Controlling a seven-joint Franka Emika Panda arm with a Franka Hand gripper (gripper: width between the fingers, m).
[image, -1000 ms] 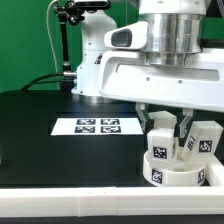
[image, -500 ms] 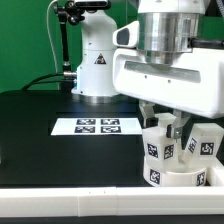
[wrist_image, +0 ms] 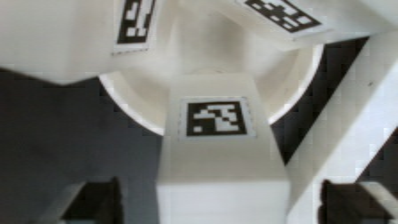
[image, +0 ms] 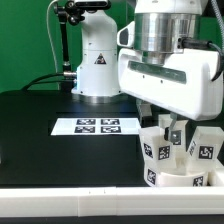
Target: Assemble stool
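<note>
The round white stool seat (image: 165,180) lies at the exterior view's right, near the table's front edge. Three tagged white legs stand up from it. My gripper (image: 160,130) comes down from above, shut on the nearest leg (image: 153,152), which stands upright on the seat. Another leg (image: 203,148) stands to its right, and a third is partly hidden behind the fingers. In the wrist view the held leg (wrist_image: 222,150) stands in the space between the gripper's (wrist_image: 217,205) dark fingers (wrist_image: 98,200). The seat's rim (wrist_image: 125,95) curves behind it, and the two other legs (wrist_image: 134,25) (wrist_image: 285,15) show beyond.
The marker board (image: 98,126) lies flat in the middle of the black table. A white robot base (image: 95,60) stands at the back. A long white strip (image: 90,207) runs along the front edge.
My hand has turned about its vertical axis over the seat and shifted slightly. The held leg has turned with it and stays upright on the seat.
</note>
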